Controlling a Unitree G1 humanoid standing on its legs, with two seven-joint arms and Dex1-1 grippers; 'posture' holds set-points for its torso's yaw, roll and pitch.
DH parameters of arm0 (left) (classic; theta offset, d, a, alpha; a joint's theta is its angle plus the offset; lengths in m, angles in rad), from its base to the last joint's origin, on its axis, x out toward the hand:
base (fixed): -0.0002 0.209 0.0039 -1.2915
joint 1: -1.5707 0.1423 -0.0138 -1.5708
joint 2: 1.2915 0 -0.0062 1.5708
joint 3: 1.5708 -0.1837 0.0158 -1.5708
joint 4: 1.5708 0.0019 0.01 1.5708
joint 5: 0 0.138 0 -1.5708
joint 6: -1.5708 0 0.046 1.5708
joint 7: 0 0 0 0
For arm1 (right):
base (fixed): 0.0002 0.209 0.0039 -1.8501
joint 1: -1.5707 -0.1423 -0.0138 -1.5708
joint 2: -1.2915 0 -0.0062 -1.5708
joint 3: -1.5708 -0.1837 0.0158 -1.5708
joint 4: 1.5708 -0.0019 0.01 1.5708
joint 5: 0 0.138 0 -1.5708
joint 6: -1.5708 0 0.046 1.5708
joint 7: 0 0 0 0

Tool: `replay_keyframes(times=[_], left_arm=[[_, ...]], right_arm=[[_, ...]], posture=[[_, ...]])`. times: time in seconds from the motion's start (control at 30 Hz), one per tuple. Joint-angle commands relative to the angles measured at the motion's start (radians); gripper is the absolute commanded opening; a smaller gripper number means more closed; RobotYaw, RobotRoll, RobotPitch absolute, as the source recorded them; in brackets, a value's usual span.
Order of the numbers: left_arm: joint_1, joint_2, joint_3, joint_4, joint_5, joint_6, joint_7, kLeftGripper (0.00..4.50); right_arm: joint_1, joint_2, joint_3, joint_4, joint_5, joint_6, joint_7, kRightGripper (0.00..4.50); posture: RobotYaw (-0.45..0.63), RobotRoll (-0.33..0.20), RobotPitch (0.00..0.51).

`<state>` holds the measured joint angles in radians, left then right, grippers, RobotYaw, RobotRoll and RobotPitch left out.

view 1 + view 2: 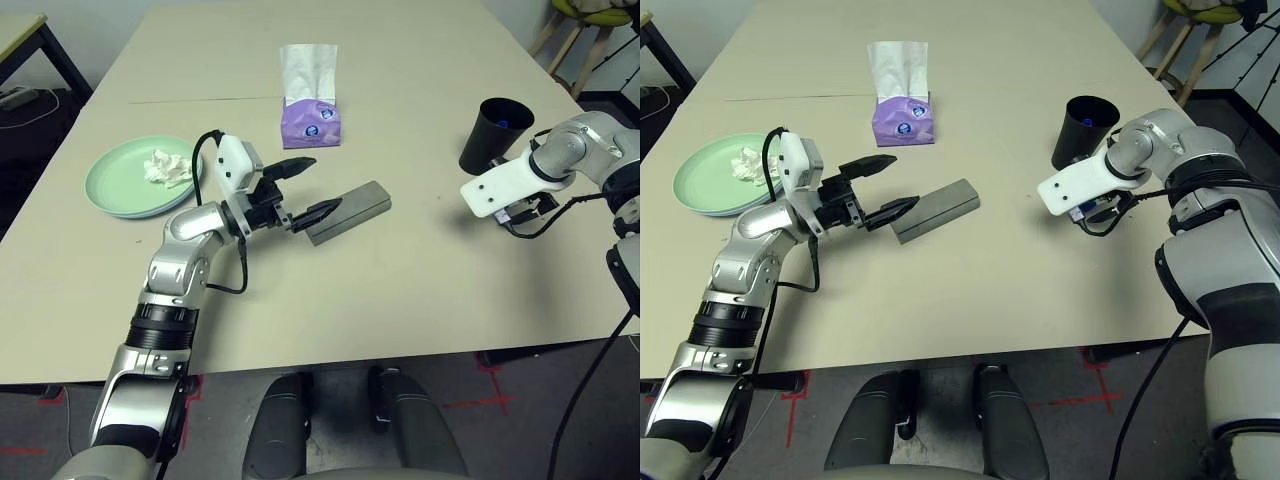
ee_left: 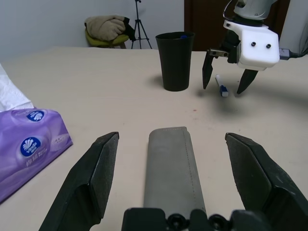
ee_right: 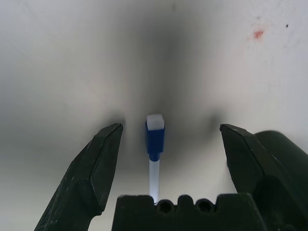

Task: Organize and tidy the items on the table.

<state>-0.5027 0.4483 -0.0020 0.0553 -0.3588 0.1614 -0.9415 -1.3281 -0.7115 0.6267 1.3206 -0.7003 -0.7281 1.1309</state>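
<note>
The grey glasses case [image 1: 352,208] lies mid-table [image 1: 400,300], its near end below the fingers of my open left gripper [image 1: 312,187], which are well above it. My right gripper [image 3: 168,132] is open and points down over a small blue-and-white pen [image 3: 155,139] lying beside the black cup [image 1: 497,133]. The purple tissue box [image 1: 310,120] stands behind the case. A crumpled white tissue [image 1: 167,168] rests on the pale green plate [image 1: 120,190] at the left. The sunglasses are out of view.
A thin seam [image 1: 200,99] crosses the far half of the table. A dark-legged side table [image 1: 20,40] stands at the far left and a chair [image 1: 590,20] at the far right. Something blue sits inside the cup.
</note>
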Motion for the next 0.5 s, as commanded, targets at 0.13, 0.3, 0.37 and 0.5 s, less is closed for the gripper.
replay_keyframes(times=[0.13, 0.3, 0.37, 0.5], left_arm=[[0.034, 0.016, 0.0, -0.055, -0.015, 0.043, 0.004, 4.5], [0.04, 0.027, 0.003, -0.072, -0.028, 0.07, -0.002, 4.5], [0.041, 0.029, 0.002, -0.077, -0.032, 0.077, -0.003, 4.5], [0.04, 0.032, -0.001, -0.078, -0.037, 0.083, -0.004, 4.5]], right_arm=[[-0.016, -0.034, -0.025, -0.003, 0.016, -0.027, 0.037, 4.47], [-0.015, -0.058, -0.035, -0.008, 0.029, -0.046, 0.064, 4.47], [-0.013, -0.062, -0.037, -0.01, 0.028, -0.049, 0.066, 4.47], [-0.012, -0.06, -0.037, -0.011, 0.023, -0.055, 0.063, 4.47]], posture=[[0.15, 0.0, 0.251], [0.11, 0.0, 0.282], [0.11, 0.0, 0.289], [0.11, 0.0, 0.301]])
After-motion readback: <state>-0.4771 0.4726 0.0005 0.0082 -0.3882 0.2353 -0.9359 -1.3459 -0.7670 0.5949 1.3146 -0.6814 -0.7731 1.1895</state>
